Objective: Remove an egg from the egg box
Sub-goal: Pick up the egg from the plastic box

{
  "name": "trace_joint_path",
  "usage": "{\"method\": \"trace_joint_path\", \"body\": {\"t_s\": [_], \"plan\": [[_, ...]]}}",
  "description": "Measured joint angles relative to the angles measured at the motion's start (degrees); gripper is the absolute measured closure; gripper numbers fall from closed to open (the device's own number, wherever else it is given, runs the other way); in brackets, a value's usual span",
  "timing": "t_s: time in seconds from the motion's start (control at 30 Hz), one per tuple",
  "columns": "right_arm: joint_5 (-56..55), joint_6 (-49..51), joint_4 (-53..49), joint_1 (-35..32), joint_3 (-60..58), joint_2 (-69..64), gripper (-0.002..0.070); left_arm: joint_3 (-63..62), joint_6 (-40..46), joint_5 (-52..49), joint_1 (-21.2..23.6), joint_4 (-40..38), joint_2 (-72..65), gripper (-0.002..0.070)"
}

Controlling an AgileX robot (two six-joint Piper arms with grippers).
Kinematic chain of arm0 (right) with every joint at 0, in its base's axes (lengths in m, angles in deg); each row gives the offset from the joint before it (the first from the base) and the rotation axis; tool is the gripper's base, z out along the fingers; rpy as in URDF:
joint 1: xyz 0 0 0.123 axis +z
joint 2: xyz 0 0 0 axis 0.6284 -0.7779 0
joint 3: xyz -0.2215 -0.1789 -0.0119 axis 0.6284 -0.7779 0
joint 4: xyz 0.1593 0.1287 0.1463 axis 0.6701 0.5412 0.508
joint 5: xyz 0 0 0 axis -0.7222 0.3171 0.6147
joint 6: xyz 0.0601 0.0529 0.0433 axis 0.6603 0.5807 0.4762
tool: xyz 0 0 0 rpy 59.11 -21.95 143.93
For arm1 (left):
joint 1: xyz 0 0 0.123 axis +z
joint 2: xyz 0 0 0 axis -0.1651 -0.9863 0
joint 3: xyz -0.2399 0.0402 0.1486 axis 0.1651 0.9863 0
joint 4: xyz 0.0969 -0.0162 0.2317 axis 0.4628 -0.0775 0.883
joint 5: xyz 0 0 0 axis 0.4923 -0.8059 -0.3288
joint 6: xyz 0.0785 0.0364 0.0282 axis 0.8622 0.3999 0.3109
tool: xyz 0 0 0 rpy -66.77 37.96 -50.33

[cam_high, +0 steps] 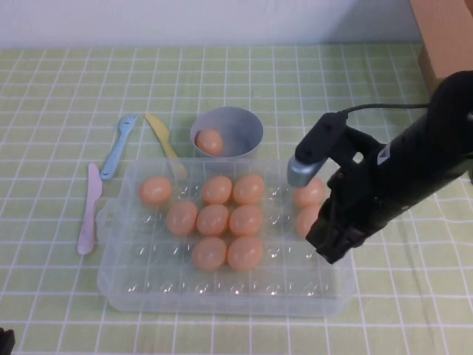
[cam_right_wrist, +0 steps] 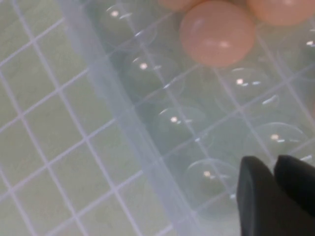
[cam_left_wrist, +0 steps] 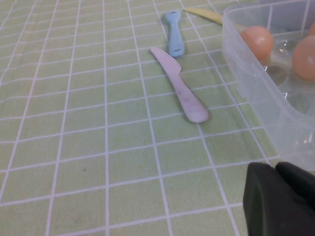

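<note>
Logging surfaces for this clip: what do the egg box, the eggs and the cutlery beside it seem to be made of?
Egg box: clear glossy plastic; the checked cloth shows through, dimples glint. Eggs, e.g.: smooth, slightly shiny peach shells, real or imitation unclear. Pink knife, blue fork, yellow knife: matte pastel plastic, apparently. Right gripper hovers over the box's right side; left gripper hangs over the cloth.

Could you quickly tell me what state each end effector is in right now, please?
Left end effector: shut, empty, low over the tablecloth beside the egg box.
Right end effector: shut, empty, over the egg box's empty dimples.
</note>
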Motion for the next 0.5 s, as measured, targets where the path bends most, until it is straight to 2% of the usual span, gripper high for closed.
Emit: {"method": "trace_joint_path", "body": {"t_s": [0.1,0.23,0.3,0.37,0.5], "plan": [[-3.27,7.33,0.00,0.23,1.33,-3.30,0.0559,0.00,0.00,0.00,0.00,0.00,0.00,0.0675],[-7.40,19.47,-0.39,0.97,3.33,-7.25,0.0339,0.00,0.00,0.00,0.00,0.00,0.00,0.0675],[-7.88,23.95,-1.14,1.07,4.49,-8.57,0.0253,0.00,0.00,0.00,0.00,0.00,0.00,0.0675],[-7.99,27.01,-2.24,1.07,5.83,-9.74,0.0215,0.00,0.00,0.00,0.00,0.00,0.00,0.0675],[-6.12,28.37,-5.72,1.07,8.80,-11.62,0.0189,0.00,0.00,0.00,0.00,0.00,0.00,0.0675]]}}
